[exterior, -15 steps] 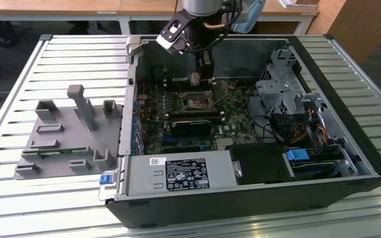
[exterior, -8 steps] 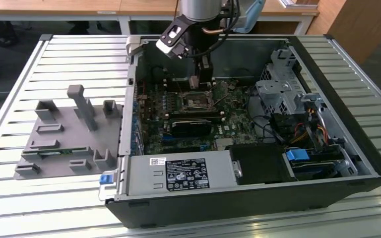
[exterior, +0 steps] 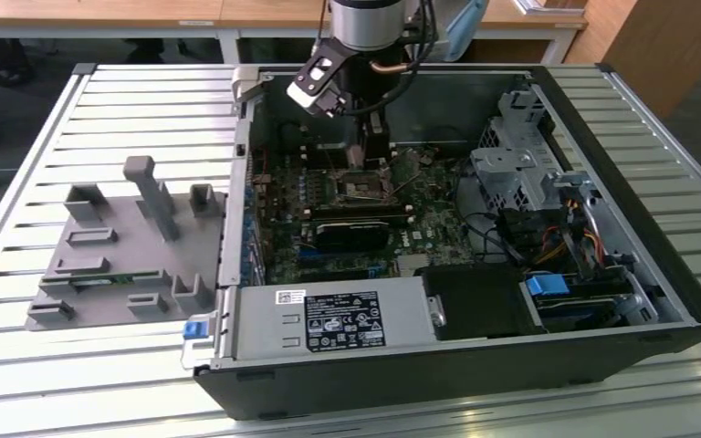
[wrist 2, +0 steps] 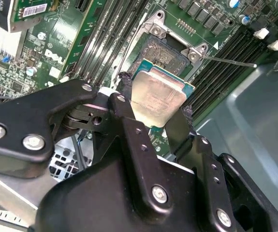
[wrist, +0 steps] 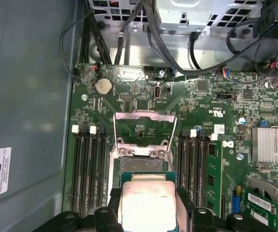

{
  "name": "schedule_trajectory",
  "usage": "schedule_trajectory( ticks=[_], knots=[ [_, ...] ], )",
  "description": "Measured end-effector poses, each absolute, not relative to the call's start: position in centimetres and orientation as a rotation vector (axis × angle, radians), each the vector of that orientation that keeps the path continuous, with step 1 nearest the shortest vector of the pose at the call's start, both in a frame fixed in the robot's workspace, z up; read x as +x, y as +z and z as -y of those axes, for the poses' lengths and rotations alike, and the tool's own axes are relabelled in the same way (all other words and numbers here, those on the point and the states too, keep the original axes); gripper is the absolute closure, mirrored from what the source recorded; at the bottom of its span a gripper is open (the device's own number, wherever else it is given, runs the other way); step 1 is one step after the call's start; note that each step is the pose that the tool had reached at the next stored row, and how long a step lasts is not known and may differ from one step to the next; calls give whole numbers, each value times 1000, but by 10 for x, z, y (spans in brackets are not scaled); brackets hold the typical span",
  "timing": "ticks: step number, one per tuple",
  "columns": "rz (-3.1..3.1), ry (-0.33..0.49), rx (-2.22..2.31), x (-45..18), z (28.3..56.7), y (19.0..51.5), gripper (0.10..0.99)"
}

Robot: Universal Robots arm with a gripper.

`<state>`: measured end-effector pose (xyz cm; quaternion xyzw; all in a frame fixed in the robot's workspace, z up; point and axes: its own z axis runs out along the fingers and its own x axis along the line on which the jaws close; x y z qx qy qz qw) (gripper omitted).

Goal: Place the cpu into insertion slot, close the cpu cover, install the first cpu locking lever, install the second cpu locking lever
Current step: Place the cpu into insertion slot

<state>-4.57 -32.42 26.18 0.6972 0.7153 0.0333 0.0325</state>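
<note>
The gripper [exterior: 371, 162] is clamped on the chip [wrist 2: 157, 99] by two opposite edges, holding it flat just above the open socket [wrist 2: 167, 48], probably so it can go in level, while the cover [wrist: 143, 115] lies tipped back, clear of the opening.

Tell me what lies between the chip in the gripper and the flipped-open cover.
The open socket, nothing in it, seen in the first wrist view between chip and cover.

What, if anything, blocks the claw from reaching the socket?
Probably nothing, so likely yes: the cover is flipped open, the socket lies bare, and the claw holds the chip close to it.
</note>
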Motion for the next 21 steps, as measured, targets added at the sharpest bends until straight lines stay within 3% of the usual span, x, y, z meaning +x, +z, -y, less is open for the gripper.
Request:
schedule_trajectory(
  ticks=[21],
  knots=[
    [-2170,101,2177,-47,319,231,557]
  ],
)
